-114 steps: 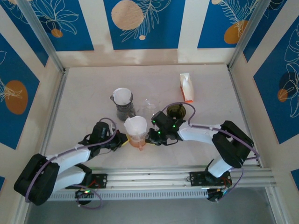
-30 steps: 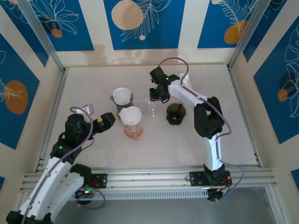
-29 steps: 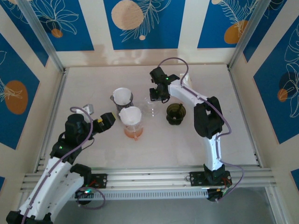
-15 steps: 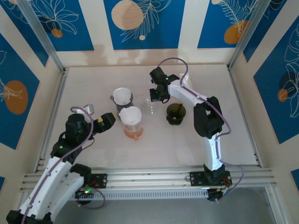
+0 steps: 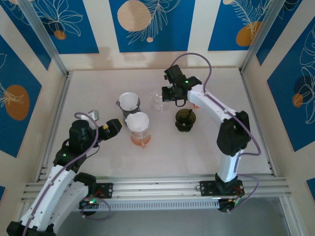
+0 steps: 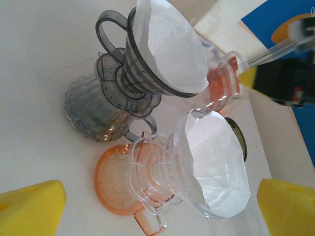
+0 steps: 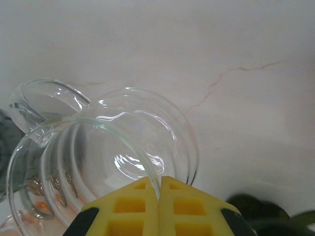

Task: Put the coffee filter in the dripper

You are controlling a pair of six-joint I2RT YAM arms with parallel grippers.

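Glass dripper [image 7: 123,162] rim sits pinched between the closed right fingers [image 7: 130,209]; the left fingers [image 6: 32,206] gape open near a white filter [image 6: 216,167].

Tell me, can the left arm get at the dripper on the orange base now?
Probably yes: the left end effector is open, facing the dripper on the orange base, with nothing between them.

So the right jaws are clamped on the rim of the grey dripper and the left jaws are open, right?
No: the jaws of the right gripper are clamped on the rim of the empty clear glass dripper, as the right wrist view shows. The left jaws are open.
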